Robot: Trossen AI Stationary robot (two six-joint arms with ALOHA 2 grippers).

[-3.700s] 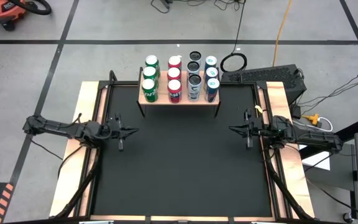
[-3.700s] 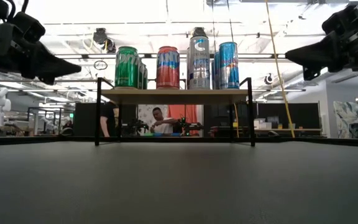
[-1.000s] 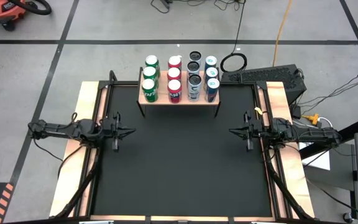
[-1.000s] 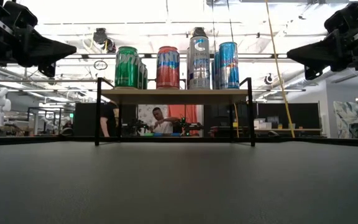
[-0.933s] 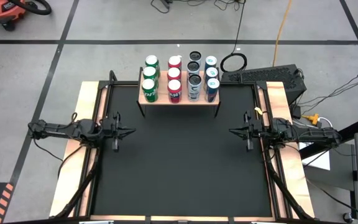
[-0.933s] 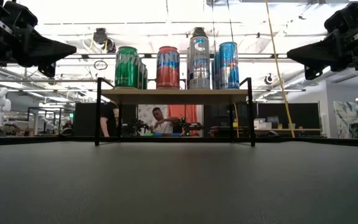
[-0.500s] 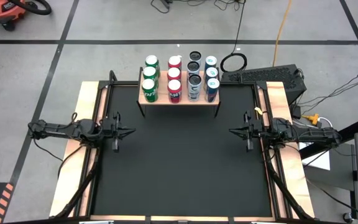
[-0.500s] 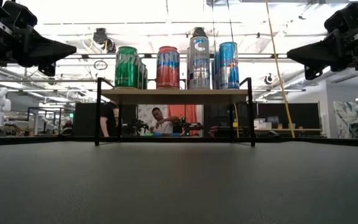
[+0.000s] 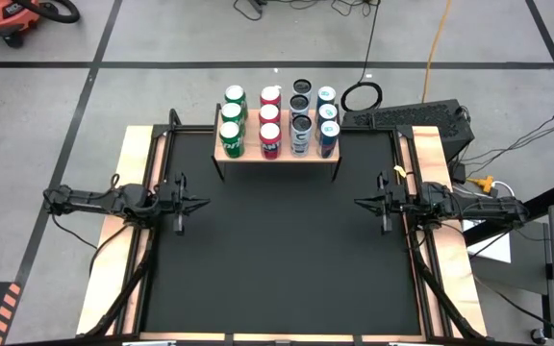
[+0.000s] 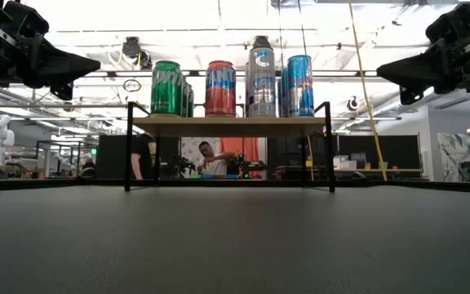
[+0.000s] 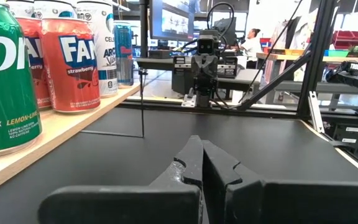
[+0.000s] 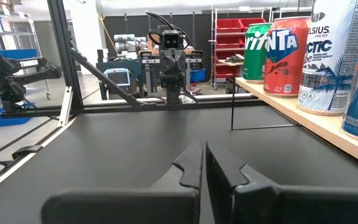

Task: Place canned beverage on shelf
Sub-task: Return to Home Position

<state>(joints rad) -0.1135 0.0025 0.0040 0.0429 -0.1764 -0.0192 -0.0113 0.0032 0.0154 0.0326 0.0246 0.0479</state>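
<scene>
**All cans shelved, both grippers empty and parked**

Left gripper (image 9: pixel 198 202) is hanging over the left side of the table (image 9: pixel 277 279), fingers pinched tight together and carrying nothing. Right gripper (image 9: pixel 359 202) is mirroring it over the right side, also clenched on nothing. They are pointing at each other across the bare black top, well apart.

Shelf (image 9: pixel 282 158) is sitting at the table's far edge, off to the side of both grippers, between them and well apart from either. It is carrying four lines sorted by type: green lemon-lime cans (image 9: pixel 230 121) nearest the left gripper, then red Fanta cans (image 9: pixel 270 122), Celsius cans (image 9: pixel 300 115), and blue cans (image 9: pixel 327 115) nearest the right gripper. All are standing upright, like grouped with like. No can is lying on the table, so I'm reading stocking as finished and the arms as sitting clear in a home pose.

Table is showing flat black with pale wood side rails. Beyond it: grey floor (image 9: pixel 162 38) with dark tape lines, a yellow cable (image 9: pixel 438 48), and a person (image 10: pixel 210 159) working at benches behind the shelf legs.
</scene>
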